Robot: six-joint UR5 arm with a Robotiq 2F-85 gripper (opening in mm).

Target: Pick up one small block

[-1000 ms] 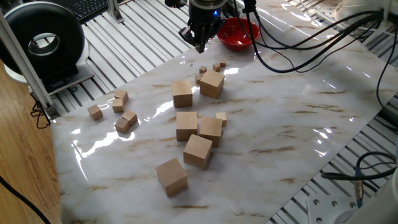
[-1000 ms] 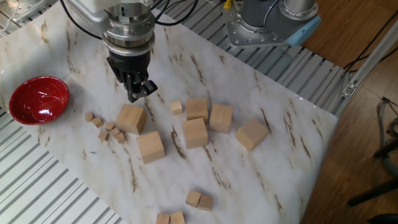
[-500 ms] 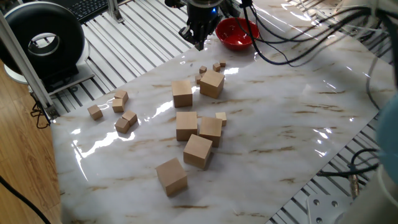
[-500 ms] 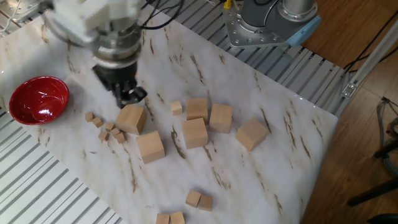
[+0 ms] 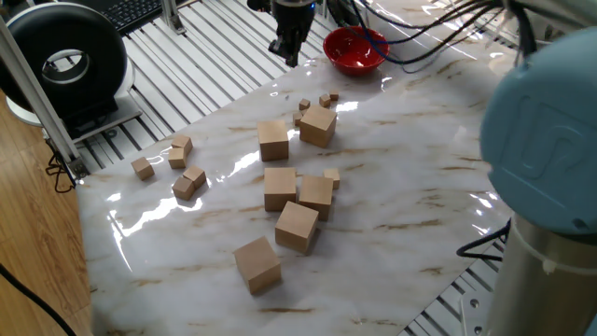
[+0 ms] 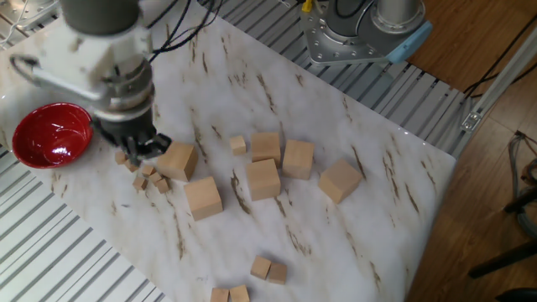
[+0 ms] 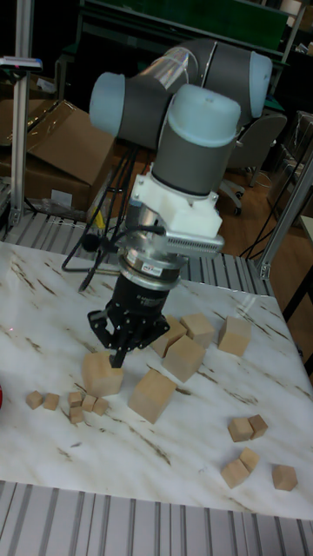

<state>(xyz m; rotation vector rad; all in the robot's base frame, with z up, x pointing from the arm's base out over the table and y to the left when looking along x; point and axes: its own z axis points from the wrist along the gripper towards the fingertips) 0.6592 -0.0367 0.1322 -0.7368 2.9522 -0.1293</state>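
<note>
Small block (image 6: 122, 157) just beneath jaws

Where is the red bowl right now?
In the other fixed view the red bowl sits at the table's left edge, just left of the gripper and the cluster of small blocks.

pincer (image 6: 143, 149) over small blocks (image 6: 148, 176), beside red bowl (image 6: 47, 134)
</note>
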